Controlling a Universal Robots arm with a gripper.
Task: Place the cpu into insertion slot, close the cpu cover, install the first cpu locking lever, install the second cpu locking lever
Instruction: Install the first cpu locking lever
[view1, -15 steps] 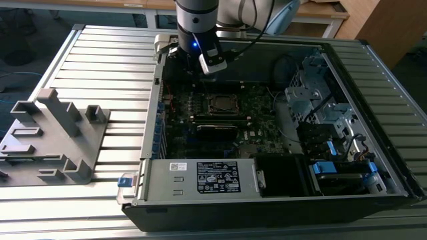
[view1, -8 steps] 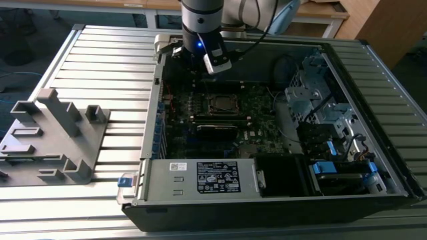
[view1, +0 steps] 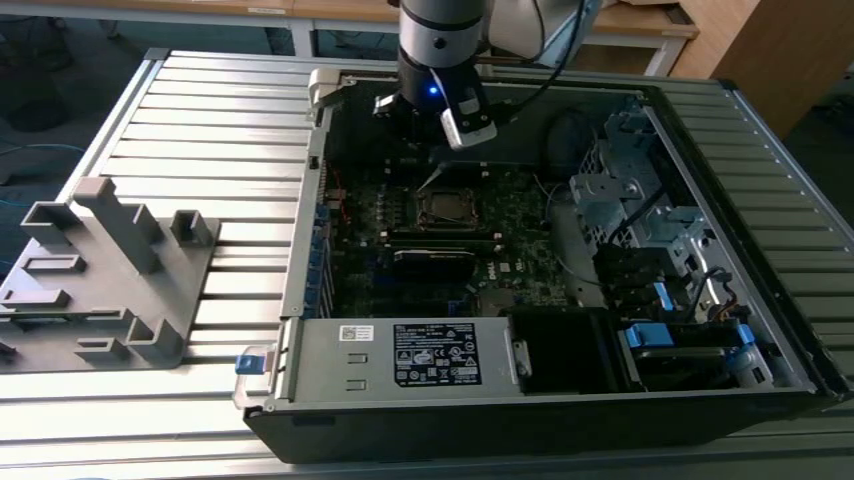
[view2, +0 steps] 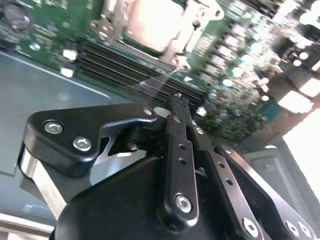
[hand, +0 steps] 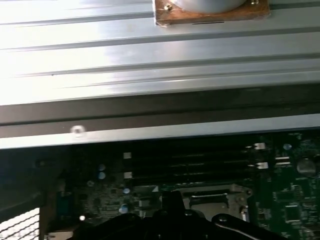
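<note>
Black gripper (hand: 171, 200) body in foreground, its tip over the green motherboard (hand: 295, 200), just beside the insertion slot (hand: 212, 196) with silvery rim. Long black memory slots (hand: 200, 162) with white clips lie between slot and dark case wall (hand: 150, 112). Beyond the wall, ribbed metal table (hand: 125, 55) carries a brown plate (hand: 260, 14) under a round silver base (hand: 210, 4). White mesh (hand: 20, 225) off the board's edge

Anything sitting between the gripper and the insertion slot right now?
No solid block visible. In the second wrist view the gripper points toward the insertion slot, and only a thin metal lever crosses the gap, close to the slot's edge.
</note>
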